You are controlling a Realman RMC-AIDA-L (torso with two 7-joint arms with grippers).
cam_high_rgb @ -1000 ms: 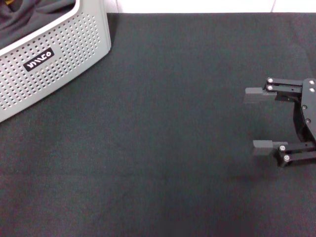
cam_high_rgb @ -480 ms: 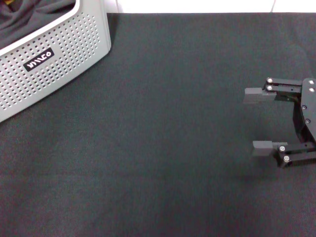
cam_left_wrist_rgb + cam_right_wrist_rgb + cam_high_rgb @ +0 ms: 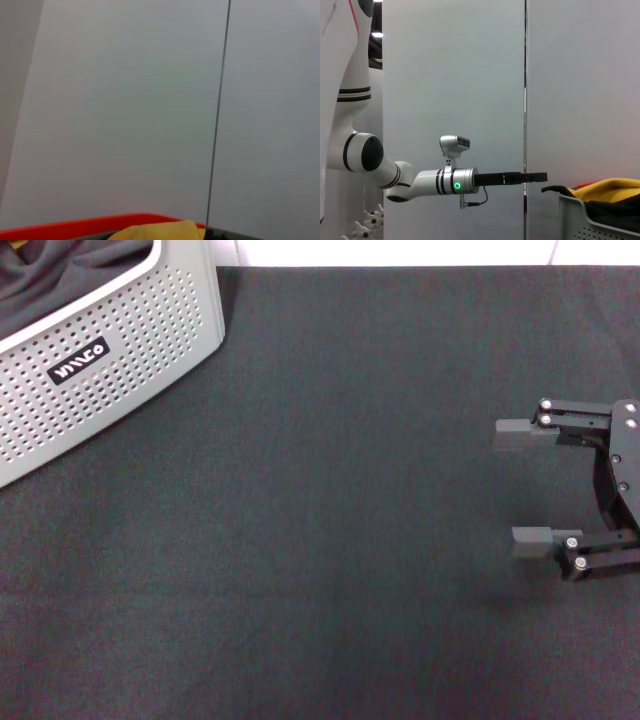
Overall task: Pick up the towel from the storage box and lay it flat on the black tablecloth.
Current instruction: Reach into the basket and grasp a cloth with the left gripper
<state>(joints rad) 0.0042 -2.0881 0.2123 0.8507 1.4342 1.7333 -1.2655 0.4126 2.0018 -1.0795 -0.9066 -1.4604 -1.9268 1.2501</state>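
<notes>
The storage box (image 3: 120,370) stands at the far left corner of the black tablecloth (image 3: 330,520), with dark folded cloth showing inside it. In the right wrist view the towel (image 3: 615,187) shows its yellow-orange face, heaped above the box's rim (image 3: 590,225). Seen side-on there, my left gripper (image 3: 540,177) is stretched out level, just short of the box and about as high as the heap. The left wrist view catches only a yellow fold of the towel (image 3: 155,232). My right gripper (image 3: 518,486) hovers open and empty over the cloth's right side.
A dark cloth (image 3: 610,210) lies under the yellow fold in the box. A red edge (image 3: 75,229) shows beside the towel in the left wrist view. Pale wall panels stand behind the table. The tablecloth spreads wide between box and right gripper.
</notes>
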